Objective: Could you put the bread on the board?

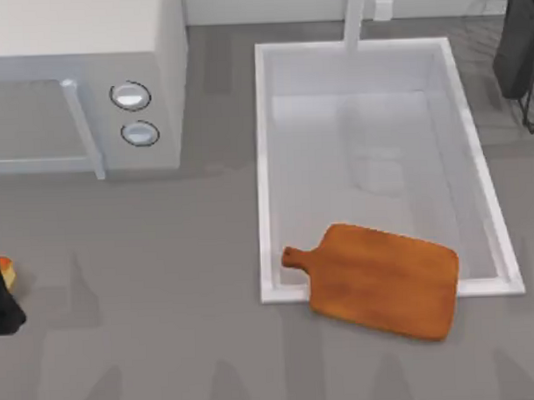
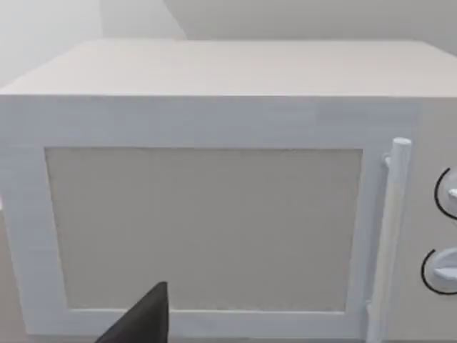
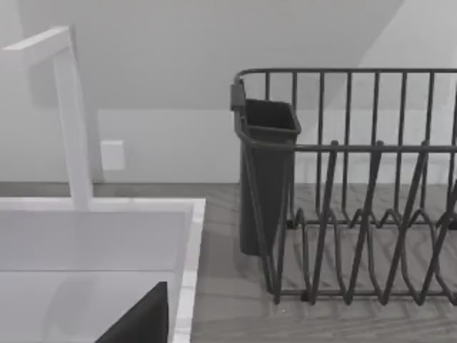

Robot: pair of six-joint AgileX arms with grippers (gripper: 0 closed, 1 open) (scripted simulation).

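Observation:
The bread [image 1: 7,274] is a small golden-yellow and orange chunk at the table's far left edge, partly hidden by my left gripper [image 1: 0,301], which is a dark shape above it there. One dark finger [image 2: 143,320] of that gripper shows in the left wrist view, in front of the microwave door. The board [image 1: 384,279] lies flat at centre right, across the sink's front rim, with its stubby handle [image 1: 292,256] pointing left. One dark finger [image 3: 143,318] of my right gripper shows in the right wrist view, above the sink's corner.
A white microwave [image 1: 79,84] with two knobs stands at the back left. The white sink [image 1: 267,165] has a faucet [image 1: 355,17] at its back. A dark wire dish rack [image 3: 357,179] with a cutlery cup [image 3: 264,171] stands at the back right.

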